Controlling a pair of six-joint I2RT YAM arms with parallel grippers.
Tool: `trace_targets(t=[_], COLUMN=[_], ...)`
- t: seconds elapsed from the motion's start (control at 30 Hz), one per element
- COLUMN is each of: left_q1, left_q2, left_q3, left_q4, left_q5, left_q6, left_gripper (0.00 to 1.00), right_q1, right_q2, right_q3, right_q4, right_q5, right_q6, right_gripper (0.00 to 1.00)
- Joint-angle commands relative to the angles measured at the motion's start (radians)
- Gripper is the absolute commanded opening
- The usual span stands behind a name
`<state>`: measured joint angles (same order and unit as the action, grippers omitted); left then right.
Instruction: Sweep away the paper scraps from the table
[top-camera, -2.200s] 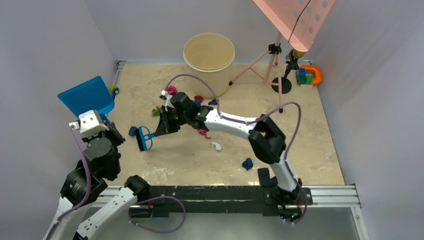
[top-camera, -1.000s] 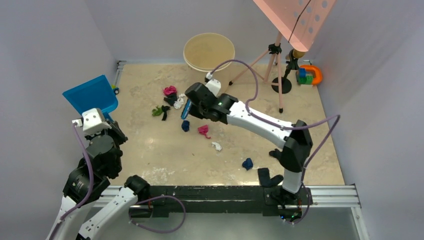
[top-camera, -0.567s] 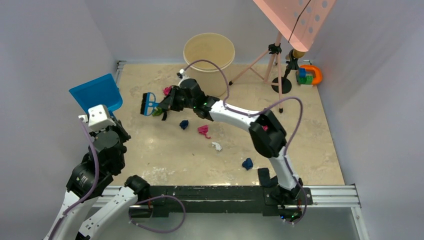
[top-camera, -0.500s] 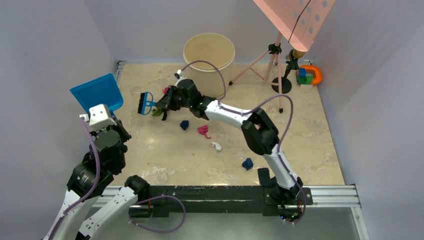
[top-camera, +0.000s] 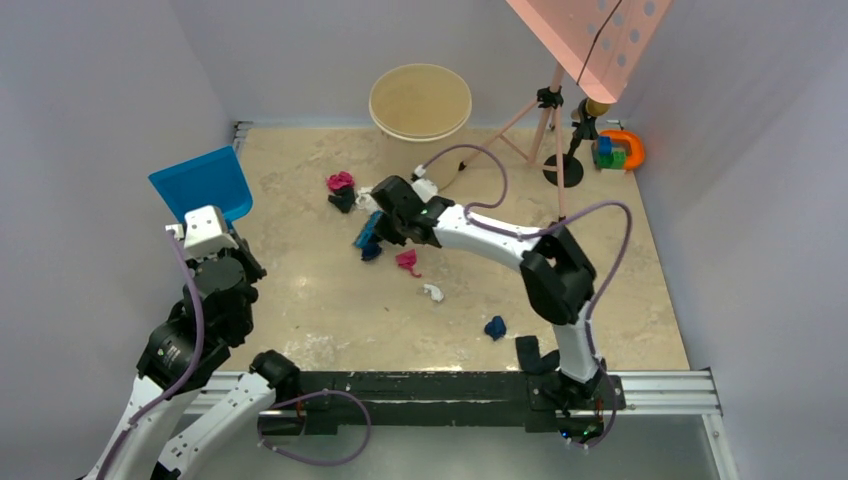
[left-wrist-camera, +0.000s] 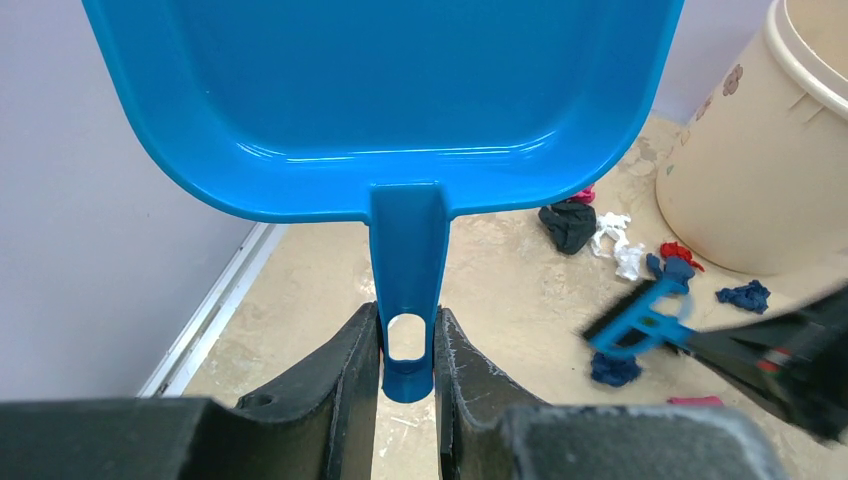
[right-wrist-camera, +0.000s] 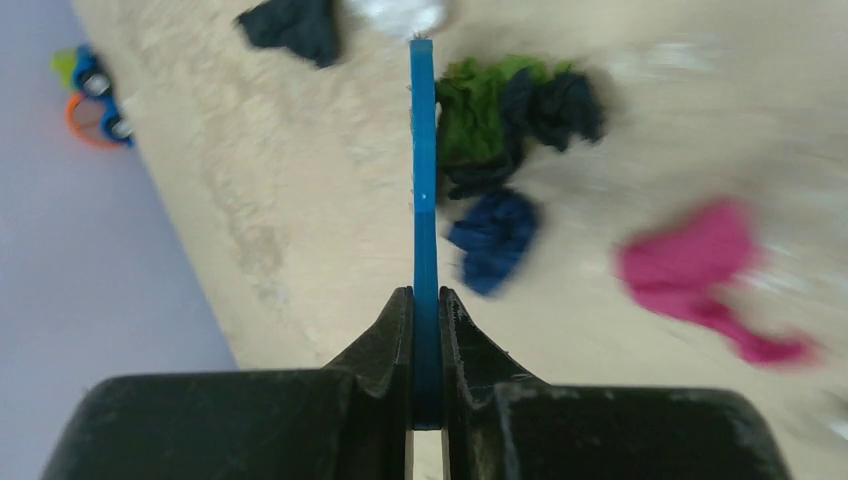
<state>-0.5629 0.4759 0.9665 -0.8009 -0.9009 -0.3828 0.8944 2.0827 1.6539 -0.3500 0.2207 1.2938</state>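
- Paper scraps (top-camera: 407, 261), small crumpled wads in several colours, lay scattered over the middle and far-left part of the large beige marble-patterned table (top-camera: 330, 320)
- One pink wad (top-camera: 340, 181), a black wad (top-camera: 343, 200) and a white wad (top-camera: 362, 203) sat close together towards the far side, near the round beige plastic bucket (top-camera: 420, 100)
- A dark blue wad (top-camera: 371, 252) lay just beside the brush head, and a second white wad (top-camera: 432, 292) and a second dark blue wad (top-camera: 495, 327) lay apart from each other, closer to the arm bases
- The right end effector (right-wrist-camera: 425, 300) was clamped shut on the handle of the thin blue plastic brush (right-wrist-camera: 425, 150), which reached out over the scraps in the table's middle
- In the right wrist view a green wad (right-wrist-camera: 470, 110) and some dark wads lay just right of the brush; that view was blurred
- The left end effector (left-wrist-camera: 407, 345) gripped the short handle of the wide blue plastic dustpan (left-wrist-camera: 380, 90), which was raised above the table's left side with its pan pointing away from the arm
- A small orange-and-blue toy car (right-wrist-camera: 95, 95) stood at the table's edge by the wall
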Motion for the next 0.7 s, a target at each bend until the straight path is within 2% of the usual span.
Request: trace_targets(t=[0.0, 0.07, 0.2, 0.27, 0.3, 0.37, 0.43, 0.5, 0.67], left_q1=[0.007, 0.006, 0.006, 0.006, 0.006, 0.007, 0.006, 0.006, 0.006], left_q2=[0.001, 0.003, 0.007, 0.011, 0.013, 0.012, 0.009, 0.007, 0.013], left_q3=[-0.004, -0.002, -0.001, -0.001, -0.001, -0.002, -0.004, -0.006, -0.003], left_q4=[0.031, 0.031, 0.035, 0.035, 0.035, 0.032, 0.034, 0.037, 0.04], left_q5=[0.023, 0.031, 0.039, 0.042, 0.043, 0.049, 0.053, 0.058, 0.07], left_q6=[0.001, 0.0, 0.001, 0.0, 0.001, -0.002, -0.004, -0.008, -0.014], left_gripper=[0.0, 0.0, 0.0, 0.0, 0.0, 0.0, 0.0, 0.0, 0.0], right_q1=[-0.009, -0.009, -0.006, -0.004, -0.005, -0.005, -0.005, -0.004, 0.005], right_q2=[-0.192, -0.238, -0.338, -0.398, -0.431, -0.489, -0.497, -0.454, -0.262], right_q3=[-0.097, -0.116, -0.195, -0.288, -0.343, -0.473, -0.53, -0.491, -0.272], right_q4=[-0.438, -0.502, -0.262, -0.057, 0.109, 0.371, 0.576, 0.645, 0.649], right_q5=[0.284, 0.327, 0.295, 0.196, 0.154, 0.088, 0.017, -0.007, -0.025], right_q6=[0.135, 0.135, -0.104, -0.21, -0.244, -0.305, -0.337, -0.352, -0.265], right_gripper=[0.0, 0.0, 0.0, 0.0, 0.0, 0.0, 0.0, 0.0, 0.0])
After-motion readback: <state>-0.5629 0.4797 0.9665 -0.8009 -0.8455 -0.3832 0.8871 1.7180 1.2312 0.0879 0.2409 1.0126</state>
